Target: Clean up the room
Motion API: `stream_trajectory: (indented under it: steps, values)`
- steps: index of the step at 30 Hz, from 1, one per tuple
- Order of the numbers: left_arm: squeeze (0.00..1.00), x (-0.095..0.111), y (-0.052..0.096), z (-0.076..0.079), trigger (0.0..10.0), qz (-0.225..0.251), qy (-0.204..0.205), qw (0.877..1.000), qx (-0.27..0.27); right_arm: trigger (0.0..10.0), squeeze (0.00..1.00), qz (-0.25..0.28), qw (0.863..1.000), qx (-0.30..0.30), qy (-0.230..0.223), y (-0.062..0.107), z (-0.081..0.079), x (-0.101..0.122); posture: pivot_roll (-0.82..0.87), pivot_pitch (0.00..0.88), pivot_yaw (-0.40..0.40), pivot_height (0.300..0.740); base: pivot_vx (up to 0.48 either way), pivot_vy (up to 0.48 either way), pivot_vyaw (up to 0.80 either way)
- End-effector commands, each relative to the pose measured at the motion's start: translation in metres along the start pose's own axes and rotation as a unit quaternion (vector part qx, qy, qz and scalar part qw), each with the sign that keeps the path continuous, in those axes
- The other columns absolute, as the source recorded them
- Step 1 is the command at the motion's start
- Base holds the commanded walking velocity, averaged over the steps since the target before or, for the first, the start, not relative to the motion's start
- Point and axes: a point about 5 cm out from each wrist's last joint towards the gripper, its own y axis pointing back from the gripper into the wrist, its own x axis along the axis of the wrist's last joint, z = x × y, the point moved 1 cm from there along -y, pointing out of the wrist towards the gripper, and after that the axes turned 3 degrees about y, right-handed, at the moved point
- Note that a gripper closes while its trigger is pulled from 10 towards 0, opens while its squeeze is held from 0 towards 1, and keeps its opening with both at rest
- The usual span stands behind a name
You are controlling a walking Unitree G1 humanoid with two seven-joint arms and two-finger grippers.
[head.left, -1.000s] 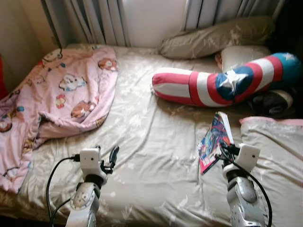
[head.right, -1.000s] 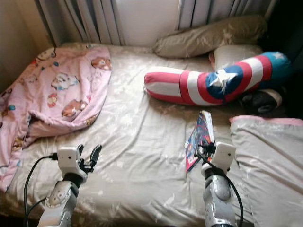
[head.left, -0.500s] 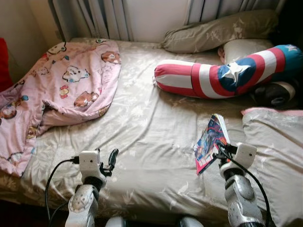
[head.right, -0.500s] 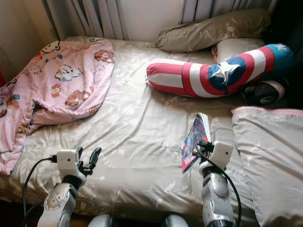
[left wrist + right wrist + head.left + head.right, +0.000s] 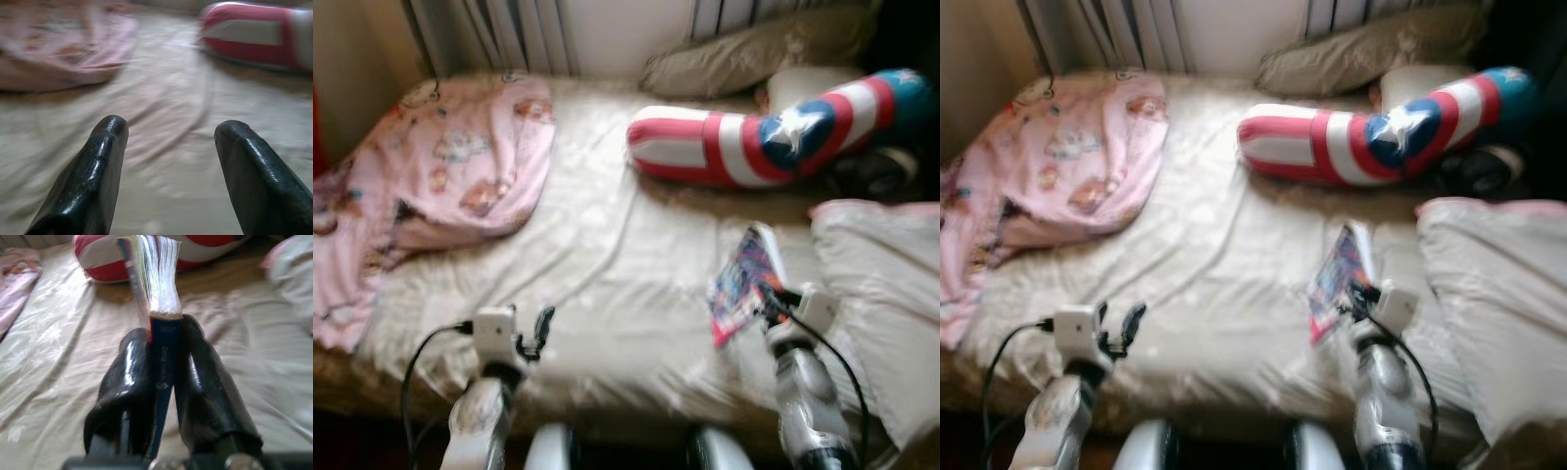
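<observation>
A colourful comic book [image 5: 741,281] is held upright above the beige bed sheet [image 5: 626,264], with my right gripper [image 5: 771,301] shut on its spine; the wrist view has the fingers [image 5: 195,387] clamped on the blue spine [image 5: 164,362] with pages fanning above. My left gripper [image 5: 541,328] hangs open over the sheet near the bed's front edge, nothing between its fingers [image 5: 95,171]. A pink cartoon-print blanket [image 5: 440,186] lies crumpled at the bed's left. A red, white and blue star bolster [image 5: 773,142] lies across the back right.
Beige pillows [image 5: 744,59] rest against the curtained window at the head of the bed. A pale pillow with pink trim [image 5: 876,284] lies at the right, beside my right arm. My own feet [image 5: 553,450] stand below the bed's front edge. The picture is blurred.
The whole picture has shifted and blurred, so the camera is moving. The bed's front edge and my feet sit higher in view. Both grippers keep their states, the book still held.
</observation>
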Motion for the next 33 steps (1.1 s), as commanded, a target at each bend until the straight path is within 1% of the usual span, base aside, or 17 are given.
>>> stream_trajectory:
  steps: [1, 4, 8, 12, 13, 14, 16, 17, 18, 19, 22, 23, 25, 26, 29, 30, 33]
  values:
    - [0.00, -0.008, 0.003, 0.000, 10.0, -0.020, 0.000, 1.000, -0.001, 10.0, 0.00, 0.006, 1.000, 0.003, -0.025, -0.002, -0.001, 0.000, 0.05, 0.107, 0.003, 0.640, 0.000, 0.000, 0.00]
    - [0.00, -0.007, 0.004, -0.001, 10.0, -0.021, -0.001, 1.000, -0.001, 10.0, 0.00, 0.003, 0.997, 0.001, -0.079, -0.009, 0.000, 0.004, 0.06, 0.106, 0.007, 0.640, 0.000, 0.000, 0.00]
    - [0.00, -0.006, 0.004, -0.002, 10.0, -0.020, -0.003, 1.000, -0.002, 10.0, 0.00, -0.012, 0.994, 0.017, -0.110, -0.015, -0.002, 0.002, 0.07, 0.110, 0.017, 0.640, 0.000, 0.000, 0.00]
    - [0.00, -0.004, 0.005, -0.004, 10.0, -0.020, -0.007, 1.000, -0.003, 10.0, 0.00, -0.023, 0.991, 0.007, -0.131, -0.018, 0.003, 0.000, 0.08, 0.116, 0.025, 0.640, 0.000, 0.000, 0.00]
    - [0.00, -0.003, 0.005, -0.005, 10.0, -0.021, -0.009, 1.000, -0.003, 10.0, 0.00, -0.032, 0.986, 0.003, -0.165, -0.020, 0.005, -0.002, 0.09, 0.119, 0.031, 0.640, 0.000, 0.000, 0.00]
    - [0.00, -0.003, 0.006, -0.005, 10.0, -0.022, -0.010, 1.000, -0.003, 10.0, 0.00, -0.034, 0.982, 0.004, -0.183, -0.021, 0.005, -0.002, 0.10, 0.125, 0.037, 0.640, 0.000, 0.000, 0.00]
    - [0.00, -0.002, 0.007, -0.007, 10.0, -0.023, -0.013, 1.000, -0.003, 10.0, 0.00, -0.039, 0.979, 0.007, -0.202, -0.023, 0.005, -0.003, 0.11, 0.127, 0.043, 0.640, 0.000, 0.000, 0.00]
    - [0.00, -0.001, 0.008, -0.009, 10.0, -0.023, -0.016, 1.000, -0.004, 10.0, 0.00, -0.041, 0.975, 0.019, -0.217, -0.024, 0.003, -0.002, 0.12, 0.131, 0.049, 0.640, 0.000, 0.000, 0.00]
    - [0.00, -0.001, 0.008, -0.009, 10.0, -0.023, -0.016, 1.000, -0.004, 10.0, 0.00, -0.041, 0.975, 0.019, -0.217, -0.024, 0.003, -0.002, 0.12, 0.131, 0.049, 0.640, 0.000, 0.000, 0.00]
    - [0.00, 0.000, 0.010, -0.011, 10.0, -0.025, -0.020, 0.999, -0.005, 10.0, 0.00, -0.037, 0.967, 0.023, -0.250, -0.025, 0.005, -0.002, 0.13, 0.129, 0.058, 0.640, 0.000, 0.000, 0.00]
    - [0.00, 0.000, 0.014, -0.015, 10.0, -0.029, -0.025, 0.999, -0.004, 10.0, 0.00, -0.042, 0.964, -0.021, -0.262, -0.021, 0.018, -0.008, 0.15, 0.130, 0.069, 0.640, 0.000, 0.000, 0.00]
    - [0.00, 0.001, 0.016, -0.017, 10.0, -0.032, -0.029, 0.999, -0.004, 10.0, 0.00, -0.053, 0.955, -0.065, -0.284, -0.016, 0.031, -0.014, 0.17, 0.138, 0.086, 0.640, 0.000, 0.000, 0.00]
    - [0.00, 0.002, 0.017, -0.018, 10.0, -0.035, -0.031, 0.999, -0.005, 10.0, 0.00, -0.062, 0.949, -0.097, -0.295, -0.012, 0.040, -0.019, 0.17, 0.143, 0.091, 0.640, 0.000, 0.000, 0.00]
    - [0.00, 0.002, 0.020, -0.019, 10.0, -0.037, -0.034, 0.999, -0.006, 10.0, 0.00, -0.070, 0.942, -0.127, -0.303, -0.006, 0.049, -0.025, 0.17, 0.148, 0.098, 0.640, 0.000, 0.000, 0.00]
    - [0.00, 0.002, 0.022, -0.020, 10.0, -0.044, -0.036, 0.998, -0.010, 10.0, 0.00, -0.070, 0.926, -0.189, -0.319, 0.007, 0.070, -0.034, 0.18, 0.166, 0.115, 0.640, 0.000, 0.000, 0.00]
    - [0.00, 0.002, 0.022, -0.020, 10.0, -0.044, -0.036, 0.998, -0.010, 10.0, 0.00, -0.070, 0.926, -0.189, -0.319, 0.007, 0.070, -0.034, 0.18, 0.166, 0.115, 0.640, 0.000, 0.000, 0.00]
    - [0.00, 0.003, 0.027, -0.019, 10.0, -0.050, -0.038, 0.998, -0.017, 10.0, 0.00, -0.084, 0.914, -0.225, -0.327, 0.018, 0.080, -0.045, 0.18, 0.183, 0.130, 0.640, 0.000, 0.000, 0.00]
